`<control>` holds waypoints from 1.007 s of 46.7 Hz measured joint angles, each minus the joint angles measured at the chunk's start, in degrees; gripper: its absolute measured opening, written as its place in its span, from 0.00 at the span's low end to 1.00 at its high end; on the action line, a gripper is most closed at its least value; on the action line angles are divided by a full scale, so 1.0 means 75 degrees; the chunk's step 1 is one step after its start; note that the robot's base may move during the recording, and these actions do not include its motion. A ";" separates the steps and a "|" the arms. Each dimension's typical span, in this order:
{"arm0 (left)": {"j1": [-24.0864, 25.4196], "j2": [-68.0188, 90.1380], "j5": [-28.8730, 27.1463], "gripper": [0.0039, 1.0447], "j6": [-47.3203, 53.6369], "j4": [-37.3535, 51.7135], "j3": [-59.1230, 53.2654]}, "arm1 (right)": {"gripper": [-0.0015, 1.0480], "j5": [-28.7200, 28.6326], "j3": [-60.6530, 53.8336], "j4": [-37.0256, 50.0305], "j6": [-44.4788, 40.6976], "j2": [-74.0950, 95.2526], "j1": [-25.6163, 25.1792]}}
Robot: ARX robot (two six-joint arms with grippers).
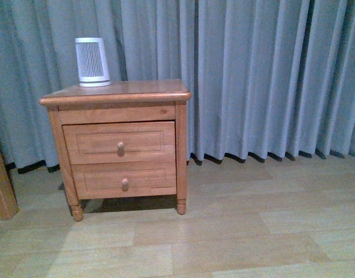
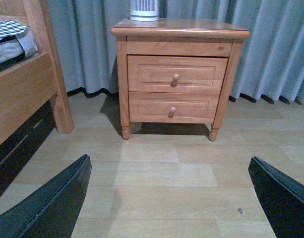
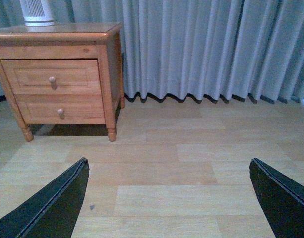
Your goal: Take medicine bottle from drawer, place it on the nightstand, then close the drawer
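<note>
Grey-blue curtains [image 1: 252, 75] hang behind the nightstand [image 1: 142, 90], which stands on pale wood flooring [image 1: 235, 231]. We see its upper drawer [image 1: 96, 142] shut flush, and we cannot see the medicine bottle. The left gripper [image 2: 169, 159] and right gripper [image 3: 168, 161] are spread wide, with nothing between their fingers [image 2: 57, 203], and both are well apart from the drawer's knob [image 1: 120, 146]. A white ribbed cylinder [image 1: 92, 61] sits on the nightstand's top.

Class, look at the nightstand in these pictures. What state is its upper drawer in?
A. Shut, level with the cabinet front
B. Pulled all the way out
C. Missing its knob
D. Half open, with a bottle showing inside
A: the upper drawer lies level with the front of the nightstand. No gap or inside shows, and its round knob is in place.
</note>
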 joint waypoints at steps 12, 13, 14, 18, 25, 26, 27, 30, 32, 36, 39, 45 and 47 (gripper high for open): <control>0.0000 0.0000 0.0000 0.94 0.0000 0.0000 0.0000 | 0.93 0.0000 0.0000 0.0000 0.0000 0.0000 0.0000; 0.0000 0.0000 0.0000 0.94 0.0000 0.0000 0.0000 | 0.93 0.0000 0.0000 0.0000 0.0000 0.0000 0.0000; 0.0000 0.0000 0.0000 0.94 0.0000 0.0000 0.0000 | 0.93 0.0000 0.0000 0.0000 0.0000 0.0000 0.0000; 0.0000 0.0000 0.0000 0.94 0.0000 0.0000 0.0000 | 0.93 0.0000 0.0000 0.0000 0.0000 0.0000 0.0000; 0.0000 0.0000 0.0000 0.94 0.0000 0.0000 0.0000 | 0.93 0.0000 0.0000 0.0000 0.0000 0.0000 0.0000; 0.0000 0.0000 0.0000 0.94 0.0000 0.0000 0.0000 | 0.93 0.0000 0.0000 0.0000 0.0000 0.0000 0.0000; 0.0000 0.0000 0.0000 0.94 0.0000 0.0000 0.0000 | 0.93 0.0000 0.0000 0.0000 0.0000 0.0000 0.0000; 0.0000 0.0000 0.0000 0.94 0.0000 0.0000 0.0000 | 0.93 0.0000 0.0000 0.0000 0.0000 0.0000 0.0000; 0.0000 0.0000 0.0000 0.94 0.0000 0.0000 0.0000 | 0.93 0.0000 0.0000 0.0000 0.0000 0.0000 0.0000; 0.0000 0.0000 0.0000 0.94 0.0000 0.0000 0.0000 | 0.93 0.0000 0.0000 0.0000 0.0000 0.0000 0.0000; 0.0000 0.0000 0.0000 0.94 0.0000 0.0000 0.0000 | 0.93 0.0000 0.0000 0.0000 0.0000 0.0000 0.0000; 0.0000 0.0000 0.0000 0.94 0.0000 0.0000 0.0000 | 0.93 0.0000 0.0000 0.0000 0.0000 0.0000 0.0000; 0.0000 0.0000 0.0000 0.94 0.0000 0.0000 0.0000 | 0.93 0.0000 0.0000 0.0000 0.0000 0.0000 0.0000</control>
